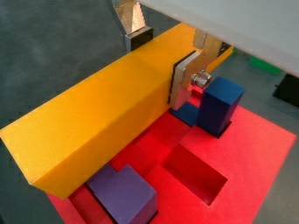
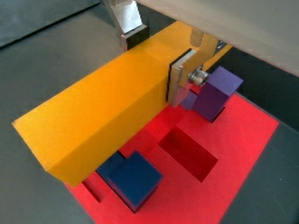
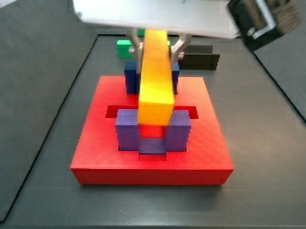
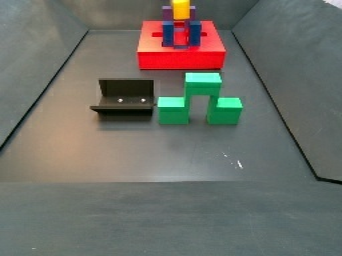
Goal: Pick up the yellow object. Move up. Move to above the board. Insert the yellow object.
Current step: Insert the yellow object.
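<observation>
Item: gripper [image 1: 163, 59], fingers clamped on your yellow object [image 1: 100, 109]. Bar hangs above the board [image 3: 149, 156], between the posts; long axis runs about level above the open recess [image 1: 194, 173].

A dark grey floor [image 4: 160, 150] bore the red board [image 4: 183, 56], a green stepped block [image 4: 201, 100] and the fixture [image 4: 124, 99]; the gripper [image 3: 162, 40] hung above the board.

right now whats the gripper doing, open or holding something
gripper: shut on the yellow object, held above the board.
</observation>
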